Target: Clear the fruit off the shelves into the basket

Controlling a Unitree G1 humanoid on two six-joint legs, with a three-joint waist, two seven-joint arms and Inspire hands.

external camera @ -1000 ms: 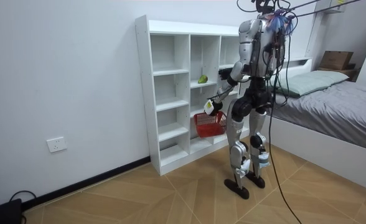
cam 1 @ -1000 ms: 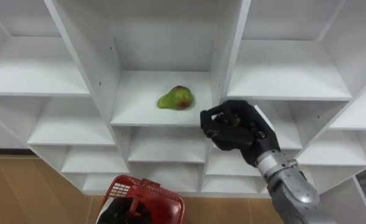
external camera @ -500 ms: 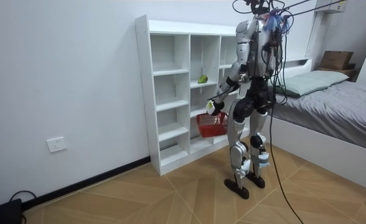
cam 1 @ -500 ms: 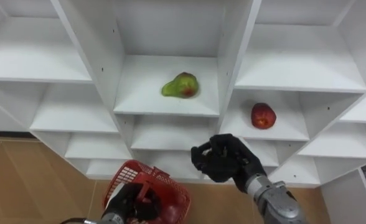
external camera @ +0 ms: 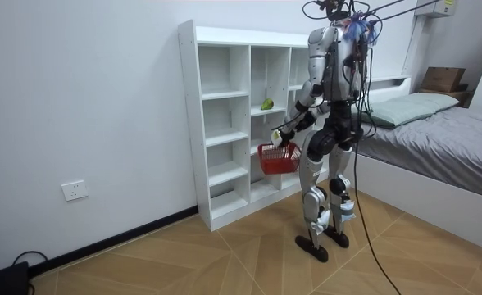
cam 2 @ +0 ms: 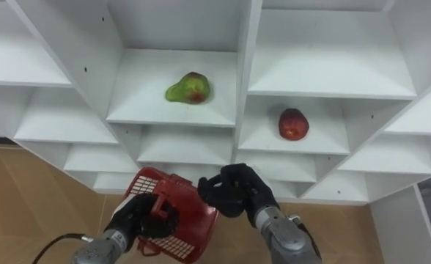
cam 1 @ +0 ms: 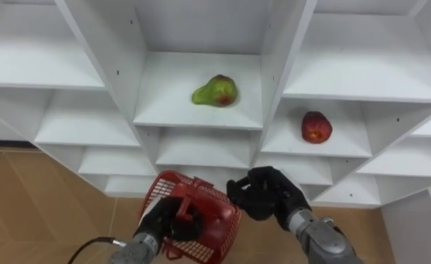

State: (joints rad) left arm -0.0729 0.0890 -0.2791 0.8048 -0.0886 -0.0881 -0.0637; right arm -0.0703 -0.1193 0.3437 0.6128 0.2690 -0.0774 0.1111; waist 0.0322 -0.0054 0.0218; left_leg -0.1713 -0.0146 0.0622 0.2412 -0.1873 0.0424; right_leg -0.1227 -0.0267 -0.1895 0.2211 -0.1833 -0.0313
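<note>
Two fruits on white shelves (cam 1: 173,110): one lumpy green pear (cam 1: 215,91), one round red apple (cam 1: 316,126) (separate cubbies). The left hand (cam 1: 173,218) grips one red mesh basket (cam 1: 219,221); the right hand (cam 1: 265,193) is curled, empty.

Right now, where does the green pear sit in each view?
Left eye view: green pear, upper centre, on the middle column's shelf.
Right eye view: same shelf, green pear left of centre.
Room view: green pear in the closet's middle column, above the red basket.
Shared landmark: the red basket below it, held by the left robot hand.
</note>
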